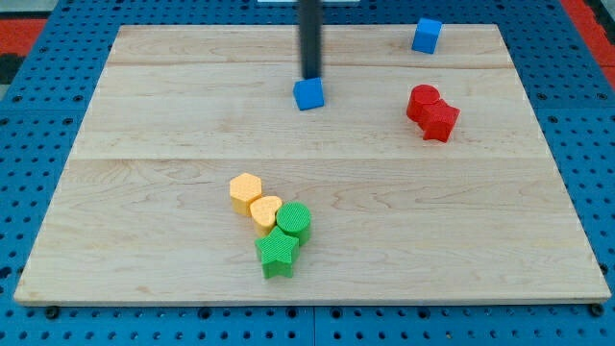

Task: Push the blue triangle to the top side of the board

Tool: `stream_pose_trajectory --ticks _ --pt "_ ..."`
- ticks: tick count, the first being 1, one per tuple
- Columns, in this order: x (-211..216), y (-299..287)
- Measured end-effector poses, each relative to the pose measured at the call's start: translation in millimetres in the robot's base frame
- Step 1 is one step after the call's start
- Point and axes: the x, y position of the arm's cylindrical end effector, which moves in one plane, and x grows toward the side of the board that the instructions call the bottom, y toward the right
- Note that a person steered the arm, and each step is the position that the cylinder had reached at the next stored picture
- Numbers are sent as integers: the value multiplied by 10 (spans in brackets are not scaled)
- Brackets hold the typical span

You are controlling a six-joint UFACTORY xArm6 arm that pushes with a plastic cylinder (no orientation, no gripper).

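Note:
The blue triangle (308, 93) lies on the wooden board (144, 125), in its upper middle part. My tip (310, 77) stands right at the triangle's top edge, on the side toward the view's top, touching it or very nearly. The dark rod rises from there out of the view's top.
A blue cube (427, 35) sits near the board's top right edge. Two red blocks (431, 111) touch each other at the right. A yellow hexagon (246, 191), a yellow heart (265, 210), a green cylinder (294, 221) and a green star (278, 252) cluster at the lower middle.

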Motion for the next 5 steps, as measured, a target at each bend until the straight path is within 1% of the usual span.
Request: stream_pose_trajectory --ticks 2,3,4,5 --pt "137 -972" --pt "730 -784" --pt "822 -385" --pt "519 -269"
